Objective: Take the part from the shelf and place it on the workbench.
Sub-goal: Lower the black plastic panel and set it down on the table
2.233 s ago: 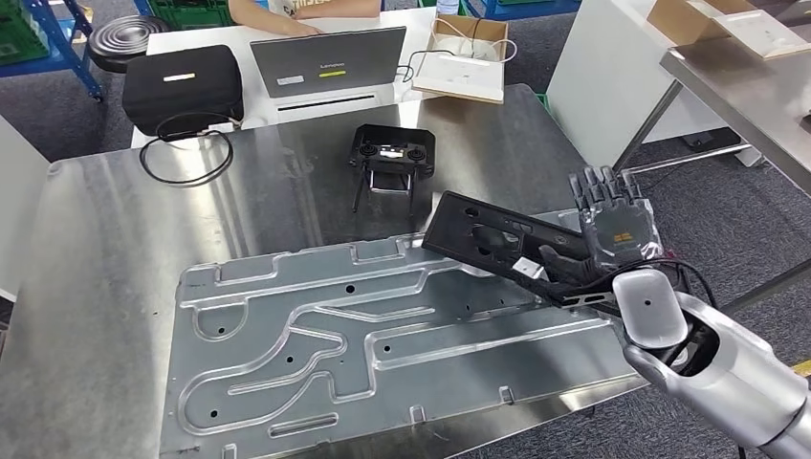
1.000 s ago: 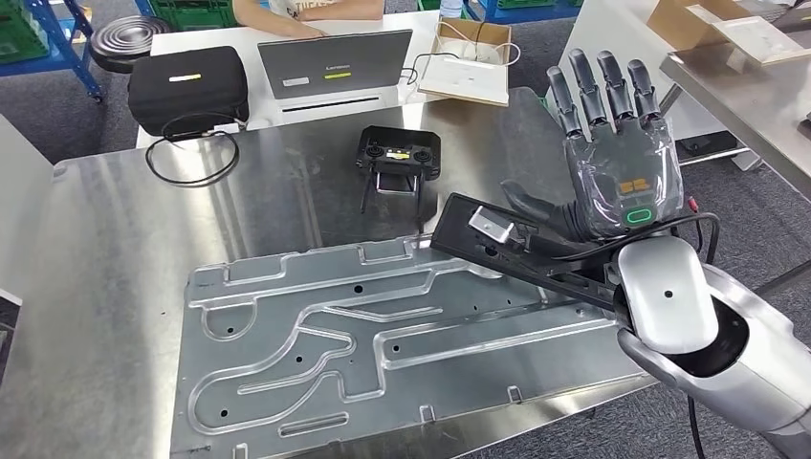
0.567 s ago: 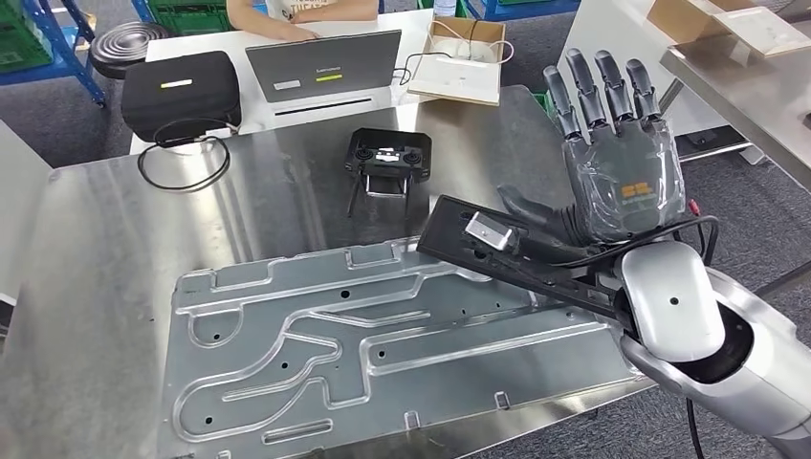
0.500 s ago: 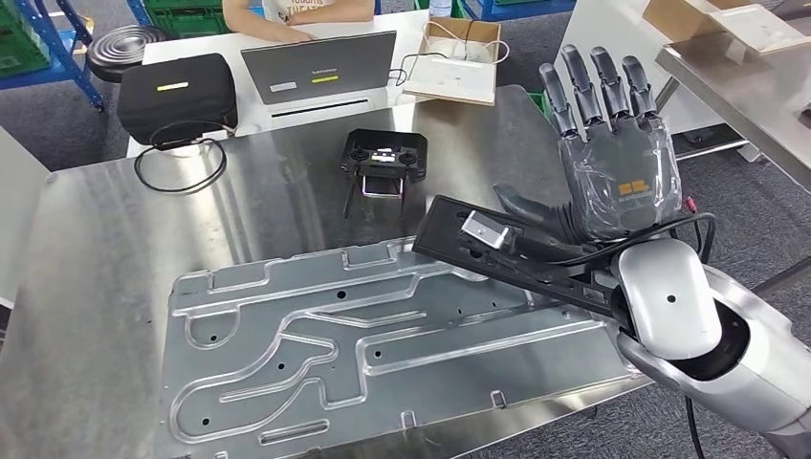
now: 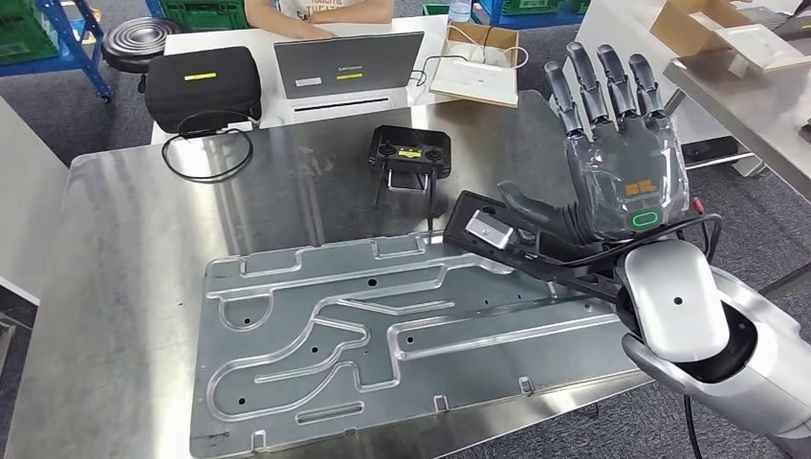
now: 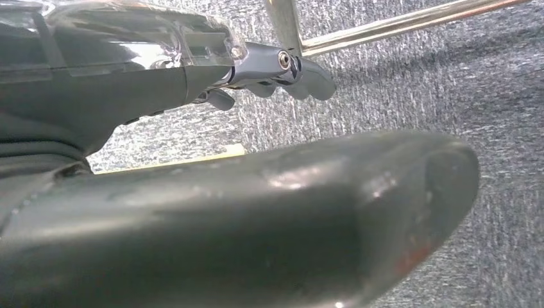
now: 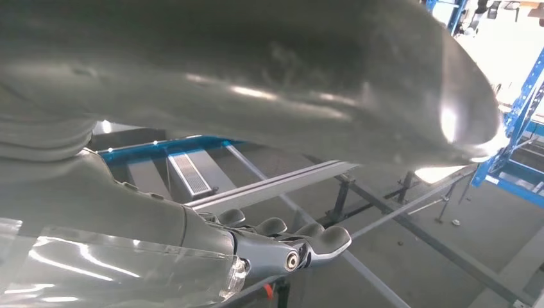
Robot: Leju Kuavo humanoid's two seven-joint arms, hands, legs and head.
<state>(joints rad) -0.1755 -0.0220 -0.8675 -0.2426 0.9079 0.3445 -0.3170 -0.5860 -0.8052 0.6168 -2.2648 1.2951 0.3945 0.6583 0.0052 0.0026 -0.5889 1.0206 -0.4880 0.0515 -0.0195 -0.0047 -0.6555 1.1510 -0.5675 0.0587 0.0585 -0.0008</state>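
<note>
The part (image 5: 471,212) is a long black panel. Its far end lies on the big aluminium plate (image 5: 383,335) on the steel workbench (image 5: 134,249), and its near end runs under my right wrist. My right hand (image 5: 622,182) stands above it with the fingers straight and spread upward. The thumb (image 5: 536,206) reaches out just over the panel, and I cannot tell whether it touches. In the right wrist view the fingers (image 7: 289,247) hold nothing. My left hand (image 6: 282,67) hangs empty over grey carpet.
Behind the part stands a black controller (image 5: 410,151). Further back are a black case (image 5: 203,88), a coiled cable (image 5: 206,148), a laptop (image 5: 348,62) and a cardboard box (image 5: 475,62). A person (image 5: 316,10) sits there. Another steel table (image 5: 756,96) is at the right.
My right hand has lifted off the panel and its fingers have straightened upward. The panel stays on the plate. The whole picture has shifted right with the camera.
</note>
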